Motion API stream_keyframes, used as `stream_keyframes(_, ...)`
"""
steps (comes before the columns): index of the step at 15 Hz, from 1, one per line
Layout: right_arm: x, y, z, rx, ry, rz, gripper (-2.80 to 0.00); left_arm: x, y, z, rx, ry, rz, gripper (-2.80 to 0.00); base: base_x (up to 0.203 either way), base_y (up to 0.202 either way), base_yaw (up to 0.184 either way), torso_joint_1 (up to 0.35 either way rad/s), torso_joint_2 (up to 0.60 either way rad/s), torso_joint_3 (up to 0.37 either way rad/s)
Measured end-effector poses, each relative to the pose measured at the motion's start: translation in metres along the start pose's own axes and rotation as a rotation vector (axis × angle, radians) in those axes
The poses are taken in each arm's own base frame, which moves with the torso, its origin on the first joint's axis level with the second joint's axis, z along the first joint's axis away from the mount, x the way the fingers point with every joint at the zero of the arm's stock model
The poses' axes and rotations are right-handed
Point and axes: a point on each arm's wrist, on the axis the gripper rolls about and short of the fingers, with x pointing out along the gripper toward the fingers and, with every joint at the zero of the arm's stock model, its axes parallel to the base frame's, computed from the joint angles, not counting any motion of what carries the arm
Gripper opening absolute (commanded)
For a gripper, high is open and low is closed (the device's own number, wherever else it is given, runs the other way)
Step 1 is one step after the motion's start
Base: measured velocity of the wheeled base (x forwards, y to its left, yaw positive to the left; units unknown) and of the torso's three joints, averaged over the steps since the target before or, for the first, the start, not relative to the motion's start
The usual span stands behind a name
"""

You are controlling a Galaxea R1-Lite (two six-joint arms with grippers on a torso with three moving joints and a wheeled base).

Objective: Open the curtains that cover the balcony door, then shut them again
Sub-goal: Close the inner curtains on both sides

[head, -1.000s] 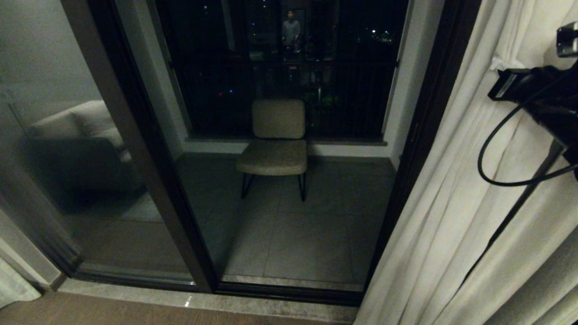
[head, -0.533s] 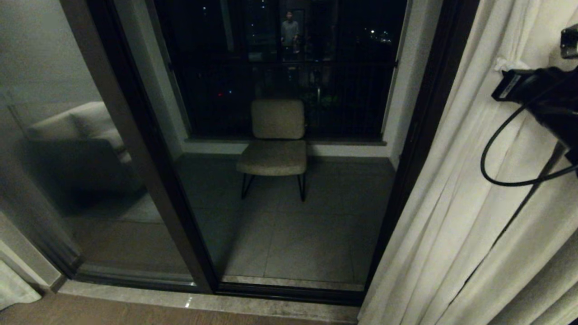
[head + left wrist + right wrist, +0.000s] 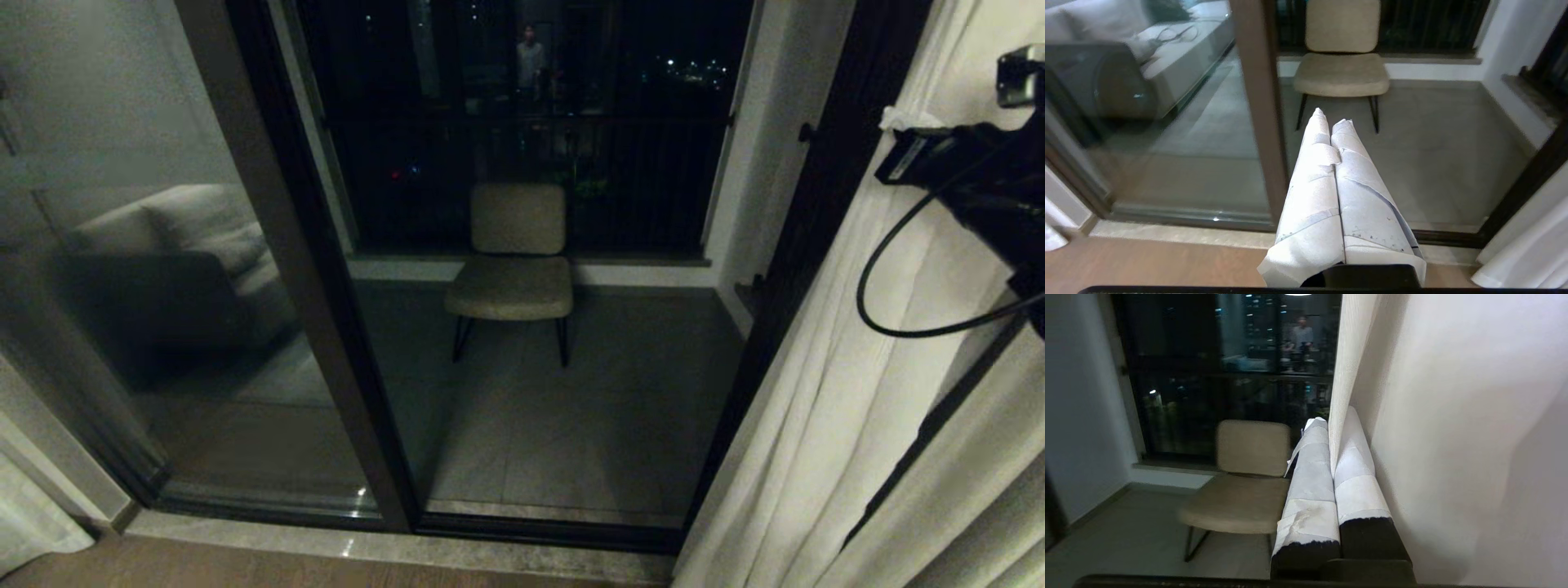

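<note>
The right-hand panel of the curtains (image 3: 816, 425) hangs gathered at the right side of the balcony door (image 3: 326, 327), whose glass is uncovered. My right gripper (image 3: 898, 122) is up at the right, shut on that panel's front edge. In the right wrist view the ribbed hem (image 3: 1343, 375) runs down between the taped fingers of the right gripper (image 3: 1333, 428). A corner of the left panel (image 3: 33, 531) shows at the lower left. The left gripper (image 3: 1331, 116) is shut with nothing in it and points level ahead, toward the balcony.
A beige chair (image 3: 514, 269) stands on the balcony behind the glass. A pale stone sill (image 3: 408, 547) runs along the door's foot, with wood floor in front. A sofa (image 3: 163, 245) and a standing person (image 3: 531, 61) are reflected in the glass.
The whole head view has shifted to the right, so the camera has moved. More of the door's dark right frame shows. The right gripper keeps its grip on the curtain edge.
</note>
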Motion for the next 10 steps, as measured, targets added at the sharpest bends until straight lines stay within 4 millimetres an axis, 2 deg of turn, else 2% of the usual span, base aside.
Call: stream_keyframes(10,0.0000,0.0002,0.0014,0.000,-0.002,0.000,-2.80,0.0000,0.0000,0.0000,0.000,0.000,0.001,-2.80,0.000,0.189,-0.002,0.003,0.00,0.003)
